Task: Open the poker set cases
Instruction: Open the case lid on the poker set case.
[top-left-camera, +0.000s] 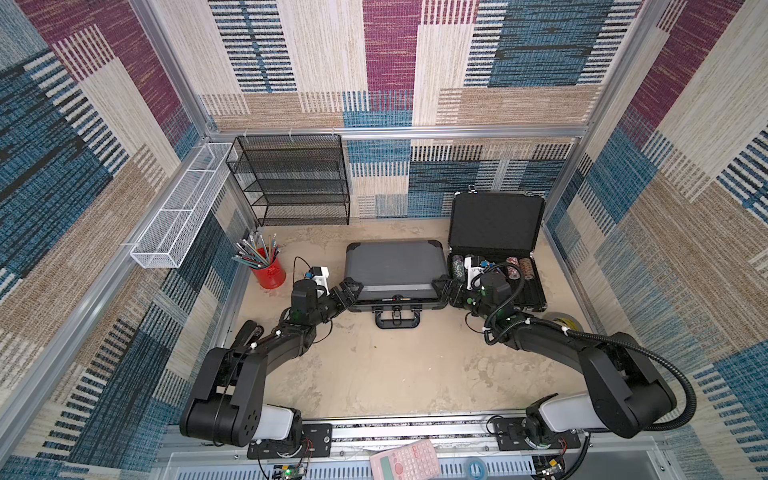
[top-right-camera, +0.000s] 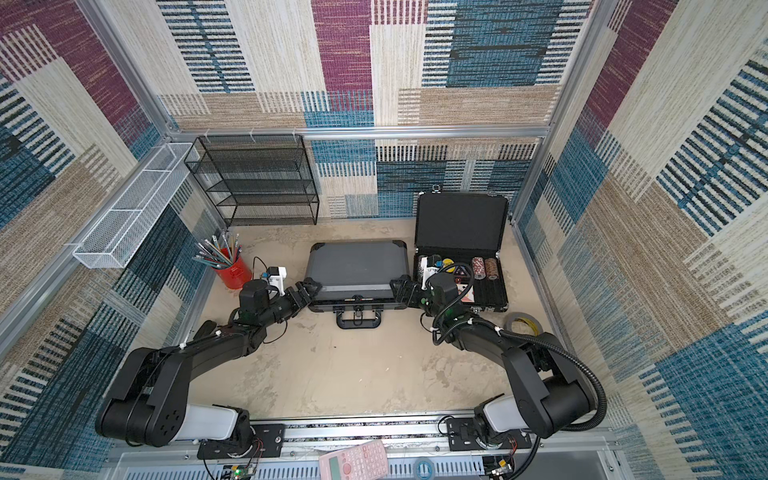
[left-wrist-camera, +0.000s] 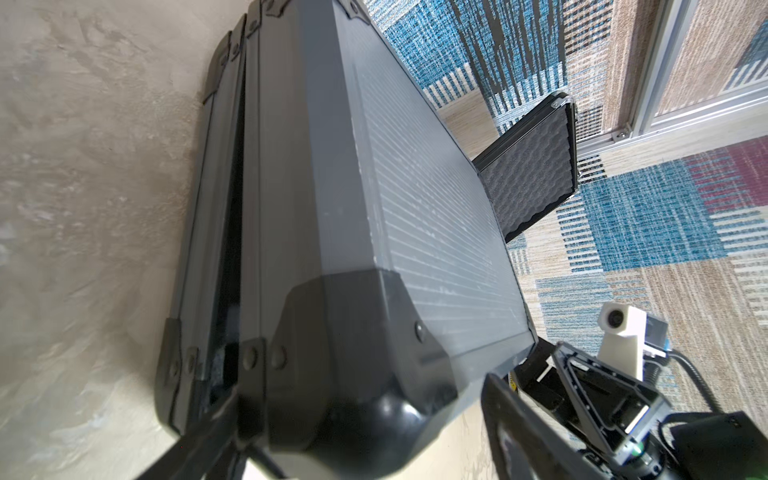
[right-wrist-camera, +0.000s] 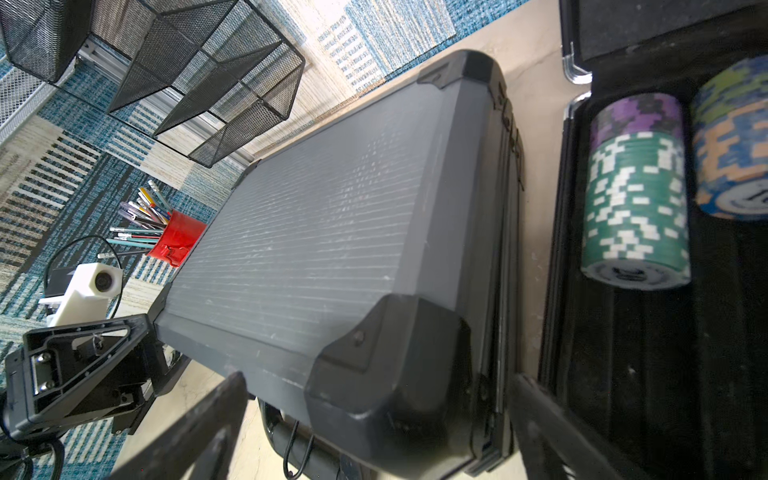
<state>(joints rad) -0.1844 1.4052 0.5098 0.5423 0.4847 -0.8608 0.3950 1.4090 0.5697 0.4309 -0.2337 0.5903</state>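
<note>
Near edge, on the rail outside the beige mottled surface (top-left-camera: 395, 374): flat pink calculator (top-left-camera: 405, 461) and small blue tape ring (top-left-camera: 473, 467).

Middle of the surface: left gripper (top-left-camera: 350, 293) at the near left corner of the grey ribbed poker case with black corner caps (top-left-camera: 395, 266); right gripper (top-left-camera: 442, 289) at its near right corner. Fingers of both spread wide, straddling the corner caps, with no hold on anything. Contact with the caps: cannot tell.

Grey case: lying flat, centred, black carry handle (top-left-camera: 397, 320) toward the near edge. Lid down, with a narrow dark gap (left-wrist-camera: 232, 249) along the left-side seam in the left wrist view.

In the way, right: slim black poker case with silver fittings (top-left-camera: 496, 220), just beside the grey case, toward the right edge. Lid upright, foam lining exposed, stacks of striped chips (right-wrist-camera: 636, 199) in the base. Outer finger (right-wrist-camera: 544, 424) of the right gripper in the narrow strip between the two cases. Grey tape roll (top-left-camera: 561, 320) at the black case's near right corner.

In the way, left: red metal cup (top-left-camera: 272, 274) full of pencils (top-left-camera: 253, 249), near the left edge, apart from the left gripper.

Far left corner: black wire-mesh shelf (top-left-camera: 291, 178) against the back wall, well behind the grey case. Left wall: long white mesh basket (top-left-camera: 183, 208), mounted above the surface.
</note>
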